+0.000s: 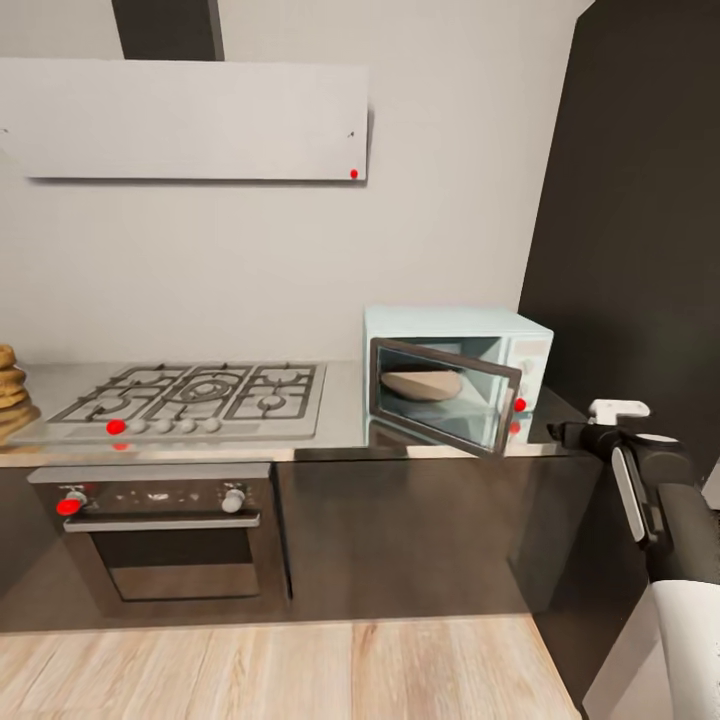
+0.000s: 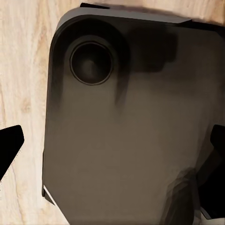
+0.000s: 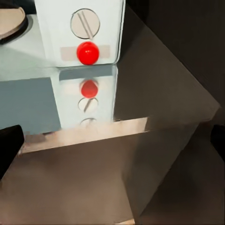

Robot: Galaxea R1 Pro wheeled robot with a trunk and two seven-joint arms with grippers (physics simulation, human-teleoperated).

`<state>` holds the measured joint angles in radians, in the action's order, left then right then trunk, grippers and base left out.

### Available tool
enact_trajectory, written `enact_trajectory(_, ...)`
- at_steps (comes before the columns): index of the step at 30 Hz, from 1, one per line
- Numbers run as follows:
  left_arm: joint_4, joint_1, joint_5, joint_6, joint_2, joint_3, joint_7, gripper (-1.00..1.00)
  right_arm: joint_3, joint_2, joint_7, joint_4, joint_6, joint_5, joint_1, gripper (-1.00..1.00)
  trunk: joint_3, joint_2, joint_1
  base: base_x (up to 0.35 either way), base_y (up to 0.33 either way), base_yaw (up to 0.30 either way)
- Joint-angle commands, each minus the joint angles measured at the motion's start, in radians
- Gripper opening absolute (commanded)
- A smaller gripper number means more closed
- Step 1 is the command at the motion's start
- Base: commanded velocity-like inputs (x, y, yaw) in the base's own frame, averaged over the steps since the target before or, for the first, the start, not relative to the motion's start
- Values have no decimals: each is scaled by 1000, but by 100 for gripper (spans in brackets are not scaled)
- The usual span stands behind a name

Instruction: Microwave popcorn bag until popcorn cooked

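— Popcorn bag (image 1: 422, 383): where does it sit?

— Inside the microwave (image 1: 512, 345), a squat tan shape in the cavity. The pale-blue box stands on the countertop (image 1: 330, 440) near its right end, and its dark glass door (image 1: 447, 408) hangs partly open, swung out toward the front, so it half screens the bag from the head camera.

— What else is around?

— One steel gas hob (image 1: 195, 400) to the left of the microwave, with a row of knobs and one red dot at its front edge. One built-in oven (image 1: 165, 530) below it, two knobs, a red dot on the left one. One pale range hood (image 1: 185, 120) on the grey wall, a red dot at its lower right corner. A stack of tan things (image 1: 12, 392) at the far left edge; what they are I cannot tell. A tall dark cabinet (image 1: 640, 230) fills the right side.

— And the microwave panel?

— In the right wrist view, one dial (image 3: 85, 23) with one red dot (image 3: 87, 52) under it, both mirrored in the glossy slab.

— The grippers?

— The right gripper (image 1: 572, 434) hangs just off the counter's right end, level with its edge, touching nothing; its dark fingers (image 3: 9, 145) stand wide apart. The left gripper's fingertips (image 2: 10, 140) are also spread wide, above the robot's dark base (image 2: 126, 136) and the plank floor (image 2: 23, 65), holding nothing.
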<state>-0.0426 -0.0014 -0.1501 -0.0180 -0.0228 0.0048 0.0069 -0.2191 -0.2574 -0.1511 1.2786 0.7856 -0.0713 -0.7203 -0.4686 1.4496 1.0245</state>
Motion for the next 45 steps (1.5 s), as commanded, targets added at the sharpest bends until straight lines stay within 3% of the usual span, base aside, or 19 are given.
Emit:
enact_trajectory(1,0,0,-8,-2,0,0,1,100,-1,0,-11,0,4,-8,-1,100,-1,0,1,312,0,0)
enact_trajectory(17,0,0,-8,-2,-1,0,1,100,-2,4,-19,-3,-27,-6,-1,100,-1,0,1,309,0,0)
enact_trajectory(19,0,0,-7,-2,-2,0,1,100,-2,11,-52,-4,-32,-6,-1,100,-1,0,1,98,0,0)
enact_trajectory(24,0,0,-7,-2,-2,0,1,100,-4,2,-324,-3,-31,-21,-1,100,-1,0,1,18,0,0)
enact_trajectory(28,0,0,-6,-3,-2,0,1,100,-5,-3,-461,-2,-22,-27,-1,100,-1,0,1,1,0,0)
enact_trajectory(31,0,0,-6,-10,-2,0,1,100,-4,-3,-483,-2,-21,-27,-1,100,-1,0,1,0,0,0)
enact_trajectory(36,1,0,-8,-91,-2,3,2,100,-2,-2,-488,-2,-20,-27,-1,100,-1,0,1,-136,0,0)
enact_trajectory(45,1,0,-8,-98,-2,4,2,100,-1,-1,-487,-1,-20,-28,-1,100,-1,0,1,-313,33,0)
